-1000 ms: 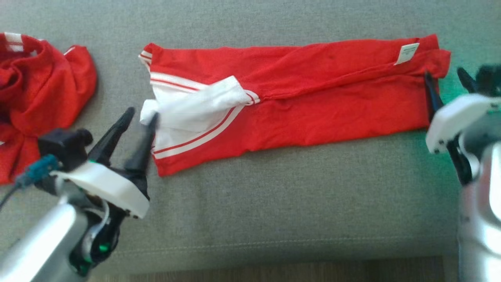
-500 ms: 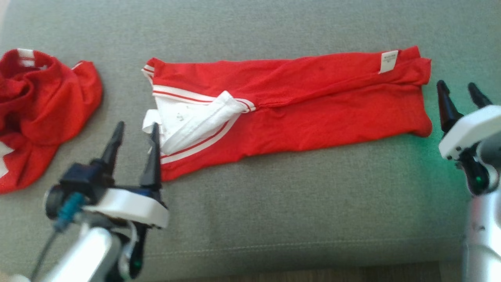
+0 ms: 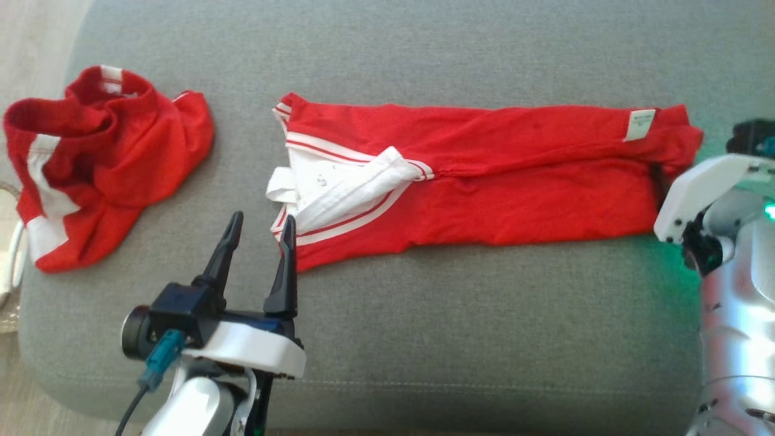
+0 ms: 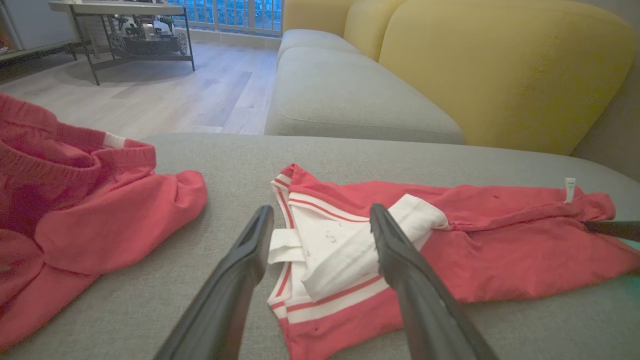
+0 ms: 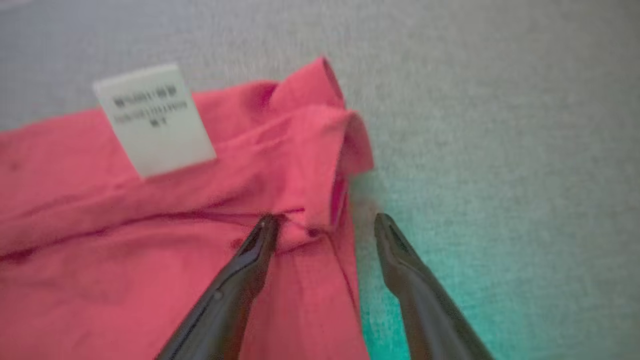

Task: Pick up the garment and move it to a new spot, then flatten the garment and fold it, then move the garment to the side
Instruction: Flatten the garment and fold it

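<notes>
Garment (image 3: 514, 188) label (image 5: 152, 117) txt blurred; R gripper (image 5: 325, 222) straddles its end.

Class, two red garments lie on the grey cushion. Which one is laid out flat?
The middle garment, a long strip with a white label at its right end; the left garment lies crumpled.

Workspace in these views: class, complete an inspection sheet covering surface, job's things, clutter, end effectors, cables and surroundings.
Surface: grey cushion, bare in front of the cloth.
Job's things: red garment, folded into a long strip, lying flat; white label near its right end.
Clutter: second garment, red, crumpled, at the left, apart from the first.
End effectors: left end effector open, at the white-trimmed end; right end effector open, straddling the right edge.
Cables: cable with teal plug at the left wrist.
Surroundings: yellow backrest, wood floor, table.
</notes>
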